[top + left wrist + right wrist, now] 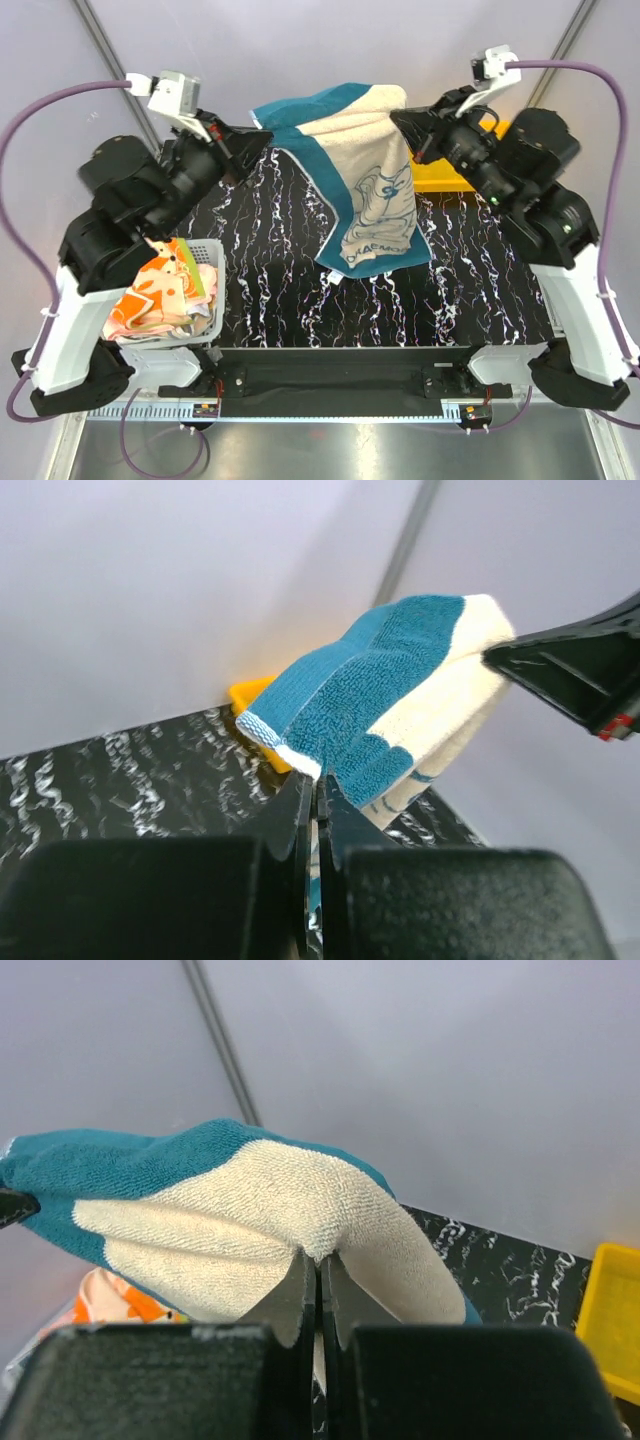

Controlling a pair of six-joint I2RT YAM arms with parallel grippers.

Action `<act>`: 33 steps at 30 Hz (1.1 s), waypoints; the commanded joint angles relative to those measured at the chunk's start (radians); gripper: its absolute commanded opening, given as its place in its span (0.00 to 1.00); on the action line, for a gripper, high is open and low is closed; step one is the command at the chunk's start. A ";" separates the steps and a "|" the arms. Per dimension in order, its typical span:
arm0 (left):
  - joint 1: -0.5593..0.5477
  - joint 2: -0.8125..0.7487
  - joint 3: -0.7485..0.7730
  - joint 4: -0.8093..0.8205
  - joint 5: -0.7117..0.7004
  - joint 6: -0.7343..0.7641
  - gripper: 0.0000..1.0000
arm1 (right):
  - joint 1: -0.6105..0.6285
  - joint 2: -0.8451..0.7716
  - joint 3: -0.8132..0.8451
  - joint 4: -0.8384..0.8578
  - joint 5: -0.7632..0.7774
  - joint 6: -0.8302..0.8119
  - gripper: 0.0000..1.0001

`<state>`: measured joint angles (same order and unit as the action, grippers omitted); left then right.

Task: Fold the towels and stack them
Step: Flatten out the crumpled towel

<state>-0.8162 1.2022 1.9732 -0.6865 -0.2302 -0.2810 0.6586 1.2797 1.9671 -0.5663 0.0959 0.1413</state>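
teal towel (365,190) hangs long axis down | left tool (264,140); right tool (399,119): each clamping top edge

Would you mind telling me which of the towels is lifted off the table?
The teal towel with the cream centre, hanging between the left fingers and right fingers; the orange-and-cream towel lies bunched in the white basket.

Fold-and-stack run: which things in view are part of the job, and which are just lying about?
Job:
- teal towel, held up off the table between the left pincer and right pincer, both shut on it
- orange towel, in the basket

Lying about:
- basket
- yellow tray
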 commanded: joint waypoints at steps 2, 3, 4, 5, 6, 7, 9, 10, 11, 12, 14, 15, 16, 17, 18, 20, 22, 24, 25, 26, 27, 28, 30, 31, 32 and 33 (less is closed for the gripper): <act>-0.021 -0.053 0.096 -0.001 -0.008 0.054 0.00 | 0.001 -0.071 0.091 -0.013 0.039 -0.013 0.00; -0.023 -0.056 0.125 -0.002 -0.003 0.046 0.00 | 0.001 -0.072 0.110 -0.033 0.033 -0.003 0.00; -0.023 -0.052 0.145 -0.001 -0.004 0.045 0.00 | -0.001 -0.060 0.131 -0.044 0.019 0.006 0.00; -0.023 -0.047 0.165 -0.002 -0.015 0.043 0.00 | -0.001 -0.053 0.174 -0.056 0.015 0.023 0.00; -0.023 -0.041 0.183 -0.010 -0.032 0.042 0.00 | 0.002 -0.042 0.194 -0.076 0.015 0.029 0.00; -0.021 -0.018 0.223 -0.013 -0.056 0.043 0.00 | 0.001 -0.019 0.208 -0.079 0.031 0.035 0.00; -0.018 0.022 0.268 -0.045 -0.147 0.046 0.00 | 0.003 0.012 0.239 -0.087 0.059 0.037 0.00; -0.011 0.060 0.297 -0.053 -0.161 0.045 0.00 | 0.001 0.051 0.245 -0.092 0.094 0.040 0.00; 0.003 0.086 0.311 -0.064 -0.161 0.037 0.00 | 0.003 0.078 0.260 -0.096 0.109 0.038 0.00; 0.059 0.105 0.320 -0.079 -0.128 0.008 0.00 | 0.001 0.102 0.265 -0.099 0.120 0.032 0.00; 0.129 0.166 0.319 -0.091 -0.092 -0.024 0.00 | 0.001 0.187 0.263 -0.098 0.185 0.024 0.00; 0.205 0.187 0.311 -0.094 -0.055 -0.053 0.00 | -0.004 0.213 0.260 -0.089 0.194 0.018 0.00; 0.244 0.213 0.305 -0.102 -0.035 -0.075 0.00 | -0.025 0.275 0.256 -0.087 0.197 0.021 0.00; 0.285 0.265 0.287 -0.105 -0.008 -0.095 0.00 | -0.037 0.308 0.250 -0.084 0.189 0.036 0.00; 0.375 0.299 0.271 -0.099 0.079 -0.147 0.00 | -0.056 0.376 0.245 -0.073 0.171 0.049 0.00; 0.440 0.403 0.234 -0.076 0.130 -0.190 0.00 | -0.106 0.456 0.248 -0.066 0.148 0.089 0.00; 0.512 0.491 0.248 -0.065 0.147 -0.204 0.00 | -0.131 0.585 0.257 -0.044 0.140 0.118 0.00; 0.572 0.662 0.335 -0.082 0.167 -0.231 0.00 | -0.163 0.683 0.298 -0.015 0.125 0.152 0.02; 0.590 0.728 0.372 -0.090 0.181 -0.242 0.00 | -0.181 0.786 0.346 -0.006 0.096 0.171 0.00; 0.604 0.782 0.404 -0.094 0.202 -0.260 0.00 | -0.188 0.835 0.370 0.006 0.087 0.176 0.00; 0.627 0.877 0.456 -0.100 0.201 -0.265 0.00 | -0.192 0.881 0.404 0.023 0.077 0.185 0.00; 0.638 0.910 0.469 -0.102 0.201 -0.271 0.00 | -0.198 0.967 0.436 0.031 0.038 0.196 0.00; 0.661 0.954 0.472 -0.096 0.203 -0.280 0.00 | -0.211 1.058 0.496 0.080 -0.007 0.202 0.03; 0.667 0.967 0.449 -0.094 0.198 -0.284 0.00 | -0.212 1.081 0.522 0.095 -0.019 0.201 0.04; 0.669 0.959 0.417 -0.076 0.198 -0.284 0.00 | -0.215 1.104 0.541 0.103 -0.031 0.201 0.04; 0.669 0.945 0.382 -0.056 0.196 -0.287 0.00 | -0.218 1.121 0.550 0.106 -0.038 0.199 0.03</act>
<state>-0.1783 2.2566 2.3497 -0.8028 -0.0071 -0.5526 0.4641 2.4111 2.4073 -0.5323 0.0738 0.3325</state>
